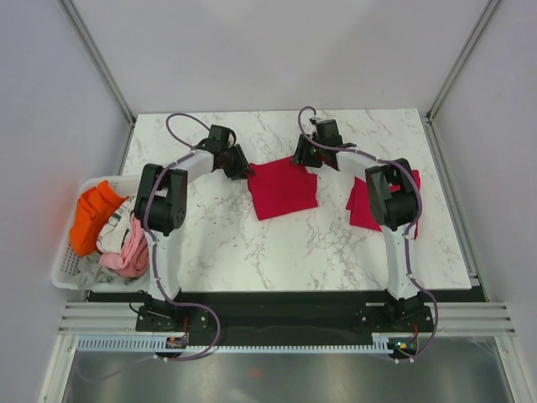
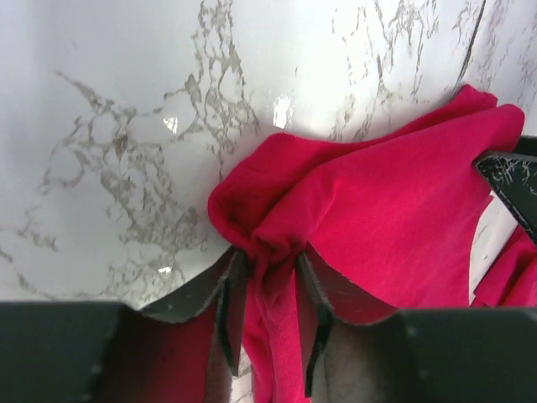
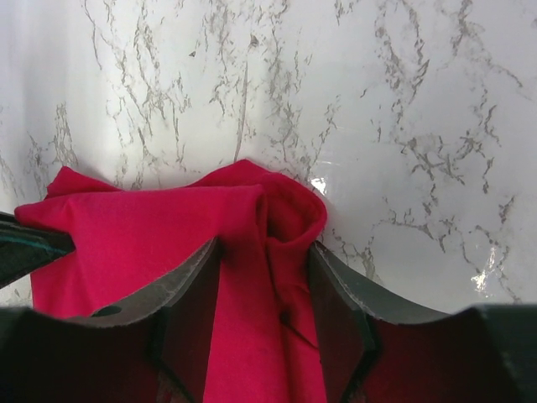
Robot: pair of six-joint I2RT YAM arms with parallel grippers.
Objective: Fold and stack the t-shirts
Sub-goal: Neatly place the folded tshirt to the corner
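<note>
Dead centre, left gripper (image 2: 268, 252) pinches the bunched crimson shirt (image 1: 281, 191) at ten o'clock, right gripper (image 3: 264, 245) at one o'clock.

Cannot see much of the right-hand t-shirt (image 1: 358, 210), covered by the right arm (image 1: 393, 197). Cannot follow the middle t-shirt (image 2: 394, 210) past either wrist view's bottom edge.

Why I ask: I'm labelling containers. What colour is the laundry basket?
The basket is white; the top external view shows it.
</note>
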